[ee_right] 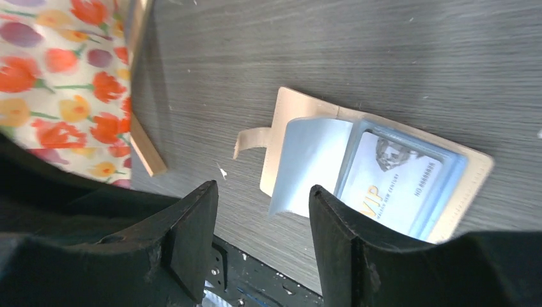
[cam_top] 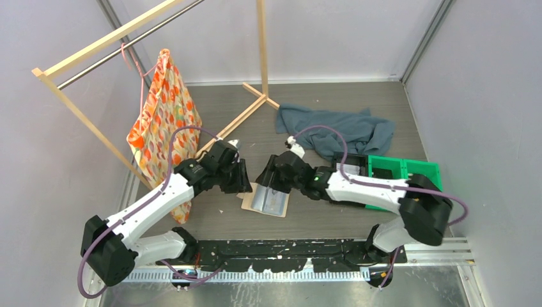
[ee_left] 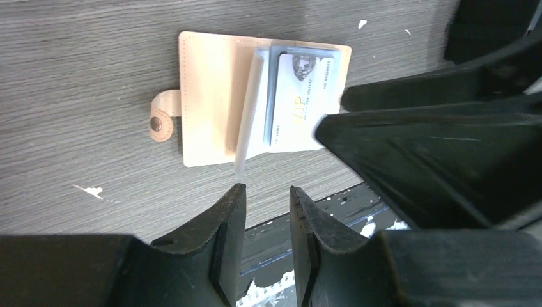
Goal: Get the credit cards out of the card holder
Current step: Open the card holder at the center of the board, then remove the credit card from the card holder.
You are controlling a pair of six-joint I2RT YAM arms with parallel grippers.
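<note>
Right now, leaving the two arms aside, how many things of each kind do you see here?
Cloths: 2 (flowered cloth, blue-grey towel)
Containers: 2 (green bin, black tray)
Wooden rack: 1
Card holder: 1
Credit card showing: 1
Total: 7

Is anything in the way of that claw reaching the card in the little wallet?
Partly. The credit card sits tucked in a pocket of the card holder, and a loose blue-grey pocket leaf stands up beside it, near the right gripper.
</note>
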